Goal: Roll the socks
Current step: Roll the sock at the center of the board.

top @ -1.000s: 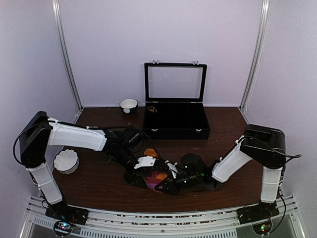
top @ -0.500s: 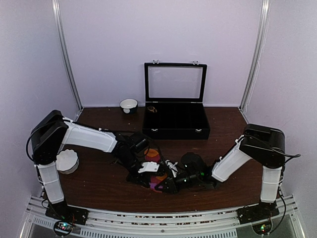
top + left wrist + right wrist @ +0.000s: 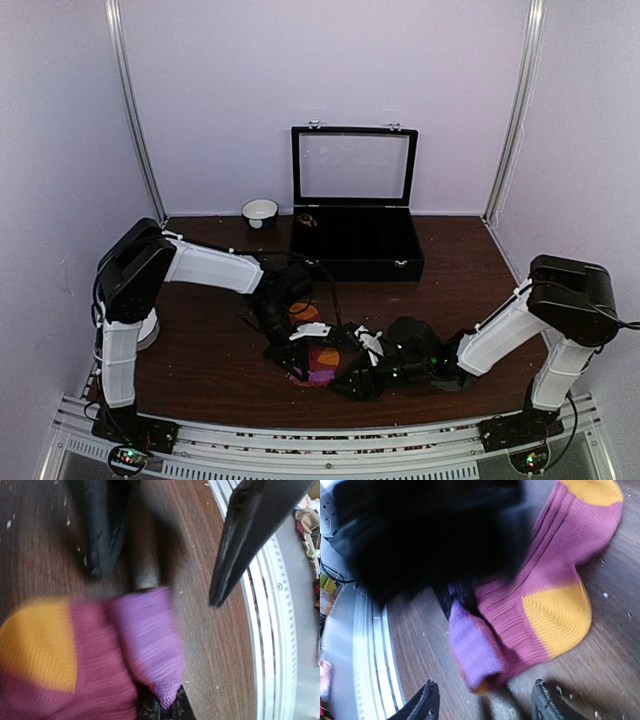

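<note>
Two pincers meet at the magenta sock [image 3: 95, 680], lower centre of table [image 3: 200, 380]: left pincer [image 3: 162, 708] clenched, seemingly on purple cuff [image 3: 147, 635], anchoring it; right pincer [image 3: 485, 701] released, probably free to regrip.

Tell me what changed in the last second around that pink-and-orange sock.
The left claw came down and shut on the purple end of the magenta sock. The right claw opened, letting it go, and that arm shifted rightward. The black case and small white bowl stayed put.

Left hand [image 3: 162, 708] clenched, right hand [image 3: 485, 700] splayed.
</note>
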Robot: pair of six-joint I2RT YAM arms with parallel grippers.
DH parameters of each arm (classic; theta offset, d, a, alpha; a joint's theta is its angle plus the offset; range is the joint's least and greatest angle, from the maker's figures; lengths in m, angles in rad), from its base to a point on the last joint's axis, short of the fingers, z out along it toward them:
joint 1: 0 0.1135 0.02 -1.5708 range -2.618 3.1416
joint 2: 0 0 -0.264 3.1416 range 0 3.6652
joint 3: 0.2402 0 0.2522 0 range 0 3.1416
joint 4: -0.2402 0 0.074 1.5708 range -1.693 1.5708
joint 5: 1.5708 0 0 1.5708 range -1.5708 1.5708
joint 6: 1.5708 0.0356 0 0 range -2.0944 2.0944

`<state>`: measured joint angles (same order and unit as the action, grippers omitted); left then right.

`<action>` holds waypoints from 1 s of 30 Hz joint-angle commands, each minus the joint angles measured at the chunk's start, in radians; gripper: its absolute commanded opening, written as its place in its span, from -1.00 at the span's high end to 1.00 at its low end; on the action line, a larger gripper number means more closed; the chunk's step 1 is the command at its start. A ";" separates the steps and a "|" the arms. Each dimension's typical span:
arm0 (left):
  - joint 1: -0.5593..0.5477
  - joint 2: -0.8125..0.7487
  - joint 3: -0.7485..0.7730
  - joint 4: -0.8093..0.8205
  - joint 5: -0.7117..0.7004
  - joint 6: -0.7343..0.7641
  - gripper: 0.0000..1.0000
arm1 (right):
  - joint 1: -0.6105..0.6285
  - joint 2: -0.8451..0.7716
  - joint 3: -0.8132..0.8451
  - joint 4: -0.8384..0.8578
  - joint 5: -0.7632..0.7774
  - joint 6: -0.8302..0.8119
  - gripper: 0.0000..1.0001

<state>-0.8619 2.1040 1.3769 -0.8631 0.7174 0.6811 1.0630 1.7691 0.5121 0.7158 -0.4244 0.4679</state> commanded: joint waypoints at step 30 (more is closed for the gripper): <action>0.110 0.281 0.218 -0.375 0.090 -0.106 1.00 | 0.453 -0.096 0.123 -0.281 0.733 -0.539 -0.43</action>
<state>-0.7647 2.3299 1.5776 -1.2507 0.8791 0.5903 1.5208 1.6222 0.5613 0.3985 0.5663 0.0620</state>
